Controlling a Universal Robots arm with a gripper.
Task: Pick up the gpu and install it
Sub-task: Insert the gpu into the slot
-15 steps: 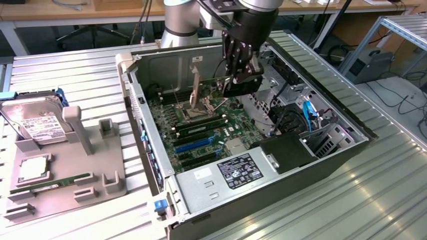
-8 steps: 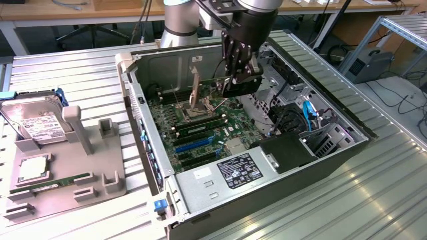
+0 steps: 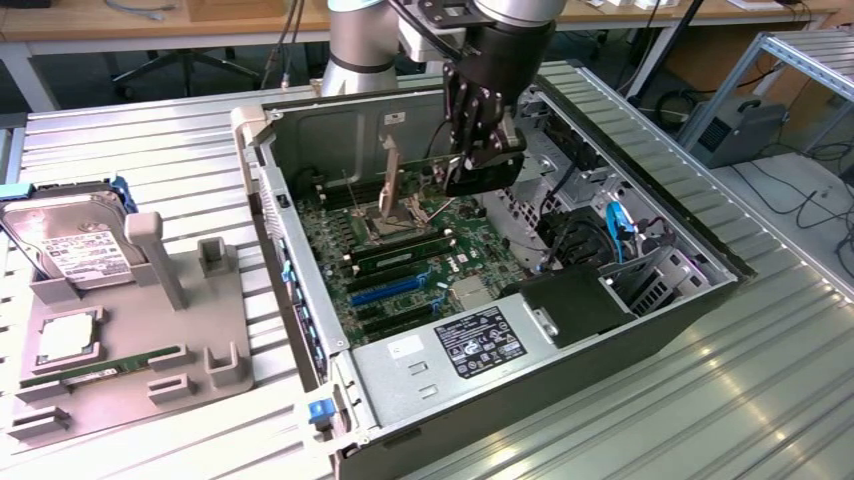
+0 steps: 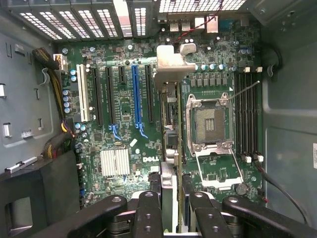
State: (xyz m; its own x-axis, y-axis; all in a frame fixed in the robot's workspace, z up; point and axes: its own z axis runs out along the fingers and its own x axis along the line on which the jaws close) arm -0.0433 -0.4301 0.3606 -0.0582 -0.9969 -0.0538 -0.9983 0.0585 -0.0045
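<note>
In the exterior view the arm [image 3: 360, 40] comes in from the top of the scene and points its gripper [image 3: 478, 135] straight down into the open computer case [image 3: 334, 130], which lies on its side on the ribbed metal table [image 3: 641, 400]. The dark fingers are clamped on the gpu [image 3: 483, 172], which hangs just below them as a black block. It is held above the motherboard [image 3: 400, 240], not touching it, and sits toward the case's rear wall. Well apart at the exterior view's left, a grey tray [image 3: 200, 360] carries a hard drive [image 3: 74, 245] and a RAM stick [image 3: 107, 367]. In the wrist view the gripper [image 4: 171, 218] looks down along the card. Its black fingers [image 4: 148, 213] press on either face of the gpu [image 4: 171, 114], which is seen edge-on and runs away from the jaws to its silver end bracket [image 4: 173, 62]. The card hangs over the motherboard [image 4: 114, 124] between the row of expansion slots, among them a blue slot [image 4: 134, 94], and the open CPU socket [image 4: 210, 121]. It lies parallel to the slots. Its lower edge touches no slot.
</note>
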